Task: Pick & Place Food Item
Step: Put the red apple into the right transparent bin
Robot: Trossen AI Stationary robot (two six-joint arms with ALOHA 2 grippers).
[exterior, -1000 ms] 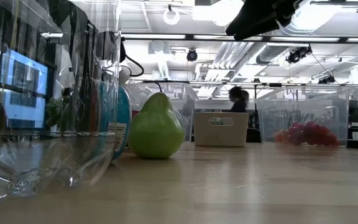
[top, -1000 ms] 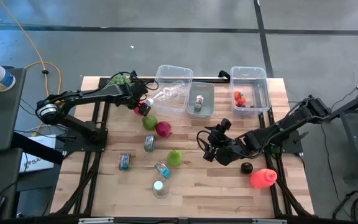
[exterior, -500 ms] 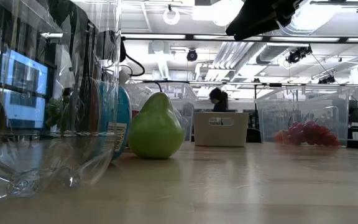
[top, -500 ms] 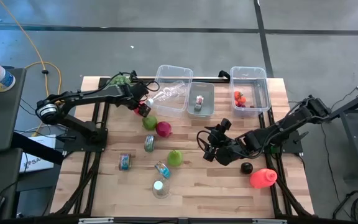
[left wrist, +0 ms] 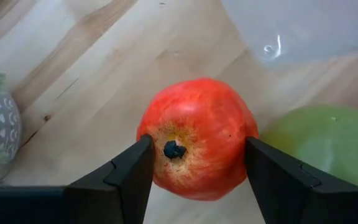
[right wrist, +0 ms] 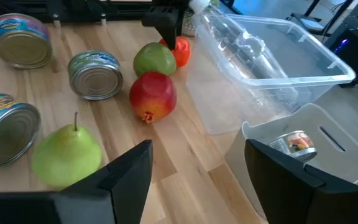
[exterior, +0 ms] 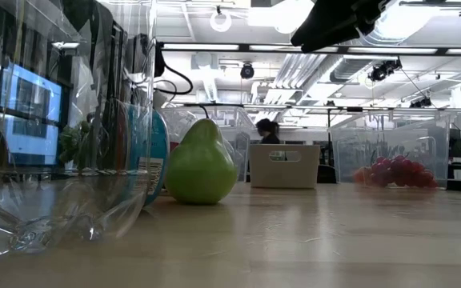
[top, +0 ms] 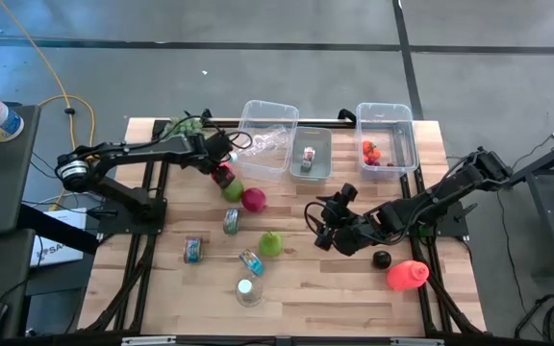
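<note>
Starting at the left, we see the left claw [top: 221, 171] reaching in over the tabletop [top: 354, 298] and lowered onto a small red-orange fruit [left wrist: 197, 146], which sits on the wood. In the left wrist view its two dark fingers [left wrist: 129, 177] press against the fruit's opposite flanks, so we read the claw as clenched on this fruit, with the fruit not lifted. Just beside the claw, on its far side from the arm, a green apple [left wrist: 322, 149] lies against the gripped fruit, and a larger dark red pomegranate [top: 253, 199] lies just past the apple. Beyond the claw, toward the back edge, stands a clear bin [top: 269, 103] with a crumpled clear bottle [top: 263, 142] lying over its rim. Nearer the middle, a green pear [top: 271, 243] stands upright between the two claws, with three tins [top: 231, 221] scattered around it. Further right, the right claw [top: 319, 226] hangs above the tabletop with its fingers apart, released and holding nothing; the pear is near it, on the side toward the left arm. Behind this claw stands a second clear bin [top: 386, 108] holding strawberries [top: 370, 151].
</note>
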